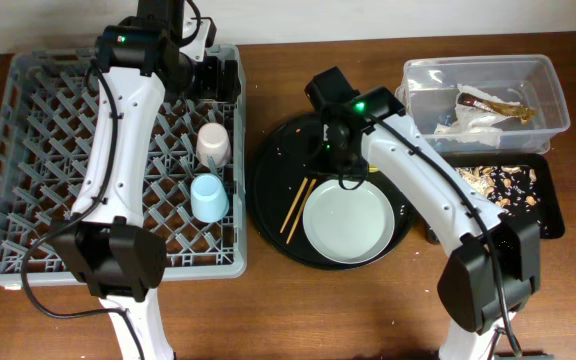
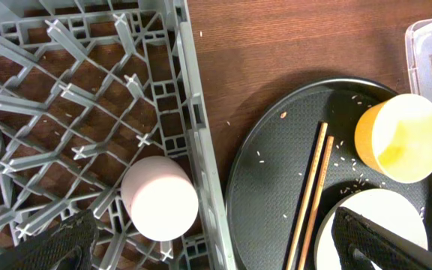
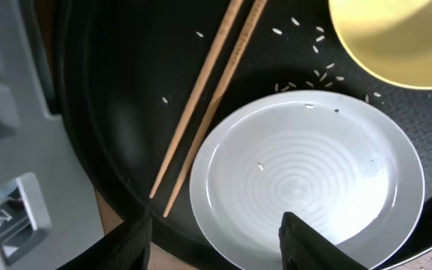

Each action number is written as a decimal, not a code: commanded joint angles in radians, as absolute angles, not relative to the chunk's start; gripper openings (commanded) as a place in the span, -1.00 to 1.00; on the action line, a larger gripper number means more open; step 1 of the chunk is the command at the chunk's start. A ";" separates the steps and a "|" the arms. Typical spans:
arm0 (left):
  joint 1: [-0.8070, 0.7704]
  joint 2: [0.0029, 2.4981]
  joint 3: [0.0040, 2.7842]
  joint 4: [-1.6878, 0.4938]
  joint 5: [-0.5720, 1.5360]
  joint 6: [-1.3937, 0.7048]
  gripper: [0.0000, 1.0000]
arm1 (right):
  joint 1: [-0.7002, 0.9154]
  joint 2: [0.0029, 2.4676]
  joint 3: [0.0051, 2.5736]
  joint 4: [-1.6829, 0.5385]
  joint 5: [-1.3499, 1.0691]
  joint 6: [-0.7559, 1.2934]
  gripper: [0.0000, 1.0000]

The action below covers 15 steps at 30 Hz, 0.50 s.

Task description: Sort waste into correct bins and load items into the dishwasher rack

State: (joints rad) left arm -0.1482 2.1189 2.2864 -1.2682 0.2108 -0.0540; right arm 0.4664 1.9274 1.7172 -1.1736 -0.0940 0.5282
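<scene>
The grey dishwasher rack (image 1: 28,150) stands at the left, and its right wall shows in the left wrist view (image 2: 193,112). A pink cup (image 1: 213,143) (image 2: 160,197) and a light blue cup (image 1: 209,197) stand in it near the right wall. The plate (image 1: 348,221) (image 3: 306,180) and the chopsticks (image 1: 298,208) (image 2: 313,187) (image 3: 201,105) lie on the round black tray. The yellow bowl (image 2: 400,137) (image 3: 396,37) stands there too, hidden under my right arm in the overhead view. My left gripper (image 1: 218,80) (image 2: 216,247) is open and empty above the rack's right side. My right gripper (image 1: 346,160) (image 3: 220,240) is open and empty over the plate's edge.
The round black tray (image 1: 268,180) lies in the middle, strewn with tiny white crumbs. The clear tub (image 1: 548,85) at the back right holds napkins and a wrapper (image 1: 498,108). The shallow black tray (image 1: 548,215) in front of it holds food scraps (image 1: 503,182).
</scene>
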 commanded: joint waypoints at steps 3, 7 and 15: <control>-0.141 2.113 2.305 -1.258 0.221 -0.060 0.99 | 0.471 1.927 1.628 -1.079 -0.070 0.586 0.10; -0.141 2.113 2.305 -1.251 0.221 -0.060 0.99 | 0.471 1.927 1.571 -0.977 -0.067 0.595 0.06; -0.143 2.113 2.304 -1.251 0.222 -0.060 0.99 | 0.478 1.964 1.520 -0.893 -0.058 0.630 -0.06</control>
State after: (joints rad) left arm -0.1482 2.1189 2.2864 -1.2526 0.2108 -0.0540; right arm 0.4675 1.9388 1.5291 -0.9058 -0.0795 0.6163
